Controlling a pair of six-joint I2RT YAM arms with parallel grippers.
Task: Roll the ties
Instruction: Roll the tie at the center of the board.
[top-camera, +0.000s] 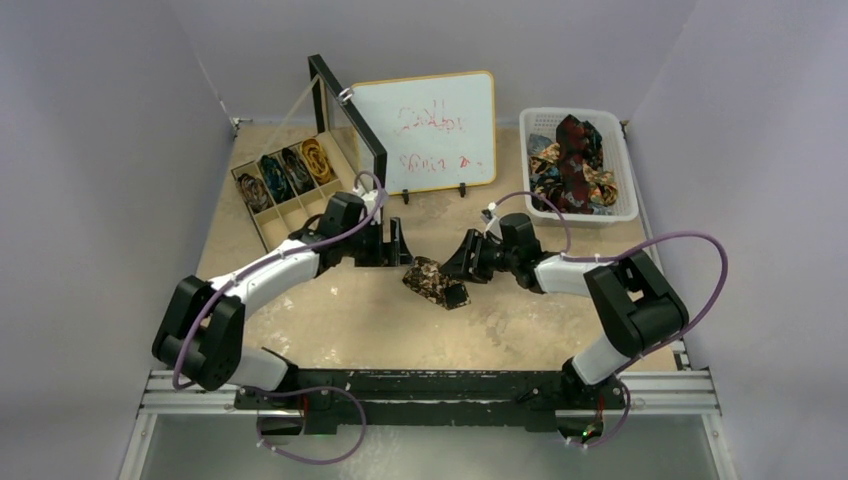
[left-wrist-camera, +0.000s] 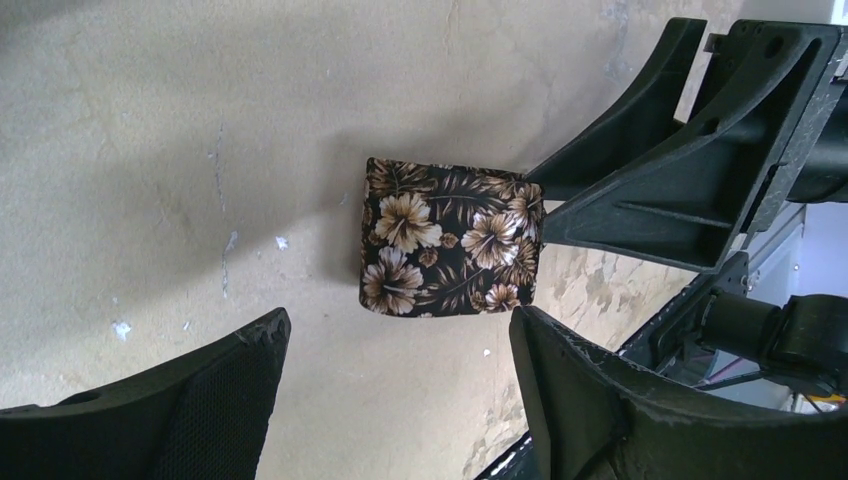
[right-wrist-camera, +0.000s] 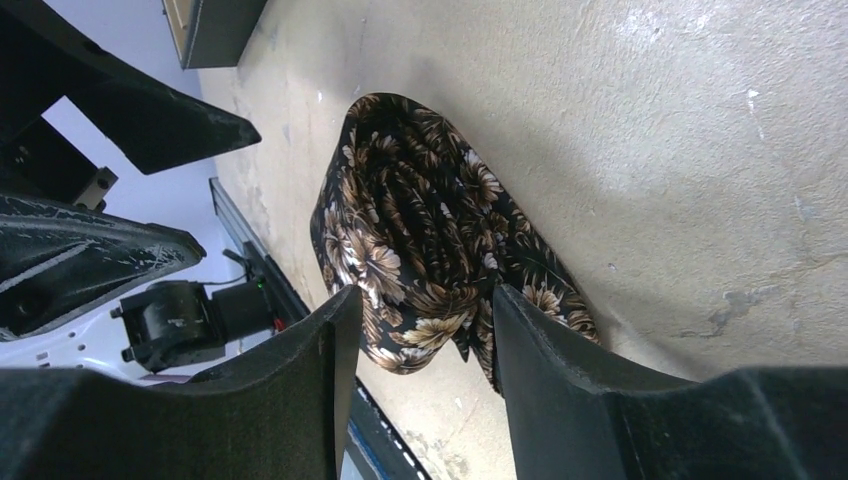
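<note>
At the near edge a metal rail (top-camera: 430, 385) carries both arm bases, and from it the two arms reach inward over the scuffed beige worktop (top-camera: 350, 320) to meet about its middle. There lies the rolled tie (top-camera: 433, 280), dark fabric printed with brown-gold and cream flowers, coiled into a squat bundle that rests on the worktop. The right fingers (right-wrist-camera: 300, 400) stand one on each side of the roll's end, and the fabric fills the gap between them, so they are closed onto it. The left fingers (left-wrist-camera: 200, 410) are spread wide with nothing between them. They hang just beside the roll on its left, clear of it, over bare worktop. Further back on the left sits a shallow divided tray (top-camera: 285, 218) with a row of four compartments, each holding a coiled tie (top-camera: 298, 166). A black-framed lid (top-camera: 345, 115) stands up along the tray's right side. To the right of it a small whiteboard (top-camera: 425, 100) with red scribbles stands on its feet. At the far right a white basket (top-camera: 625, 190) holds a heap of loose ties (top-camera: 575, 160), with a dark red one on top.
</note>
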